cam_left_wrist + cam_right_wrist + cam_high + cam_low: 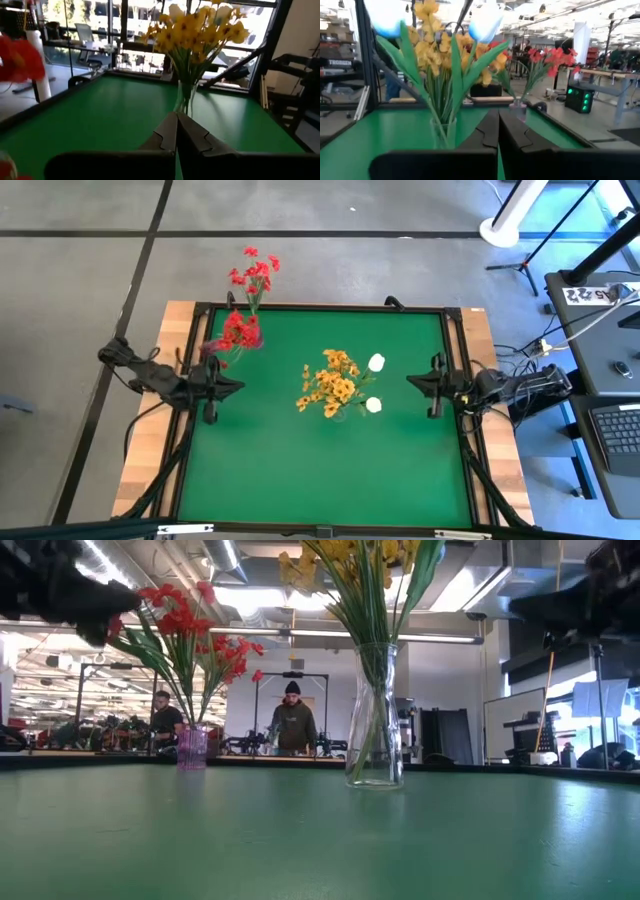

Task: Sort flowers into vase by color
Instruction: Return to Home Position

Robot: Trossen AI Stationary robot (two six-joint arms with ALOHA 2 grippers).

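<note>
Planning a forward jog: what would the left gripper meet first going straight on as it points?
Most likely the clear vase holding the yellow flowers: it stands straight ahead of the left gripper across the green mat. Whether it meets glass or stems is unclear.

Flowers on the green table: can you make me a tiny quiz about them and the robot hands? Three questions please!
1. True or false: the white blooms share the clear vase with the yellow flowers.
2. Where does the pink vase with the red flowers stand? A: mid-table. B: near a corner of the table, on the left arm's side. C: on the floor.
3. Fill in: the left gripper and the right gripper both have their fingers ____.
Key: 1 true; 2 B; 3 shut.
</note>
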